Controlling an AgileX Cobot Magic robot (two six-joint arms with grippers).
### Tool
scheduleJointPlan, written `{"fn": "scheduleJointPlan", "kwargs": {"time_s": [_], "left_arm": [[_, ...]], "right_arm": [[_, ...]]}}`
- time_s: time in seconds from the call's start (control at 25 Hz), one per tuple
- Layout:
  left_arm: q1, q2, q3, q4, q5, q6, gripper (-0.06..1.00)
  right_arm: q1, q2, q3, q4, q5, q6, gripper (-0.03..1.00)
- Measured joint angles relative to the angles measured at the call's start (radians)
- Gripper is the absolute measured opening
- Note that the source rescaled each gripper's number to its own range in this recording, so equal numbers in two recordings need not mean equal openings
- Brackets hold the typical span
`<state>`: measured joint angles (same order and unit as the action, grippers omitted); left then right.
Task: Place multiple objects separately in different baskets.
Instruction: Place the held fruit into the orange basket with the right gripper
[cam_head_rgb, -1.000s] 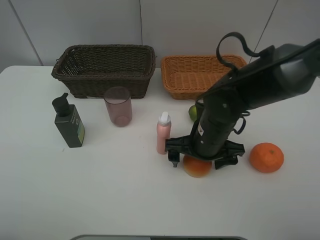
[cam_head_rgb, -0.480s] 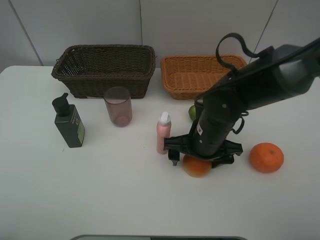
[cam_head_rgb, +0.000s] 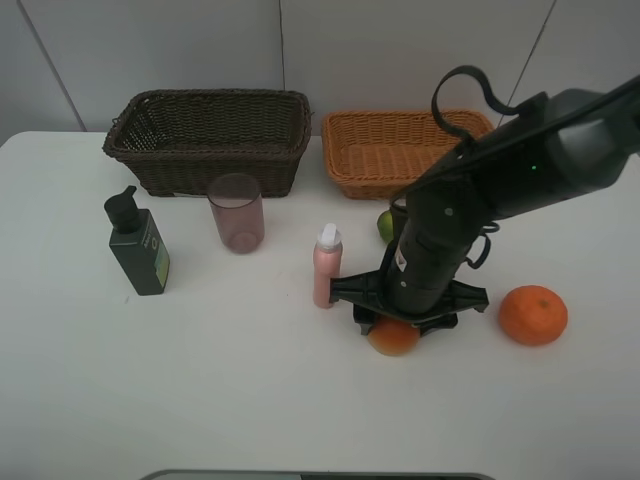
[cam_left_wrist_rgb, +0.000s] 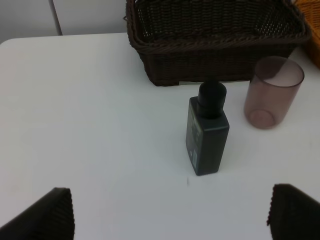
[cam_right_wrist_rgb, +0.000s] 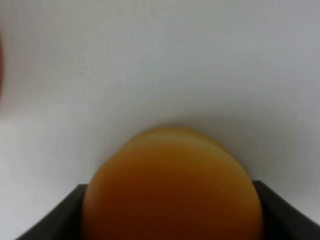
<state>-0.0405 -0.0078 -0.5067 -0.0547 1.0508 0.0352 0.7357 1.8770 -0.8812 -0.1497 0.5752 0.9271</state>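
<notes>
pump bottle (cam_head_rgb: 137, 250) left of cup (cam_head_rgb: 237, 212)

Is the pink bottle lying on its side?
No, the pink bottle stands upright on the table, white cap on top, beside the red-orange fruit.

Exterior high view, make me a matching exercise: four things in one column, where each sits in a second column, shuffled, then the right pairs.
Column one
1. pump bottle
2. cup
3. red-orange fruit
4. orange

Column two
A. between the fingers of the right claw
B. farthest left of the loose things
C. farthest right of the loose things, nothing touching it
D. just in front of the dark brown basket

Pairs: 1-B, 2-D, 3-A, 4-C
</notes>
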Motion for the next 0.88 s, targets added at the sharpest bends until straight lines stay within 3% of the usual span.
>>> {"fn": "scheduleJointPlan", "kwargs": {"time_s": [0.32,0.68,0.88], "left_arm": [[0.0,0.0,0.0,0.0,0.0,0.0,1.0],[0.0,0.0,0.001,0.0,0.0,0.0,1.0],[0.0,0.0,0.002,0.0,0.0,0.0,1.0]], "right_arm": [[0.0,-0.009,-0.022,-0.007,0.053,-0.016,0.0],[-0.002,-0.068,-0.186,-0.012,0.287,-0.268,0.0],[-0.051,-0.073,-0.297,-0.008,0.401,-0.404,0.0]]}}
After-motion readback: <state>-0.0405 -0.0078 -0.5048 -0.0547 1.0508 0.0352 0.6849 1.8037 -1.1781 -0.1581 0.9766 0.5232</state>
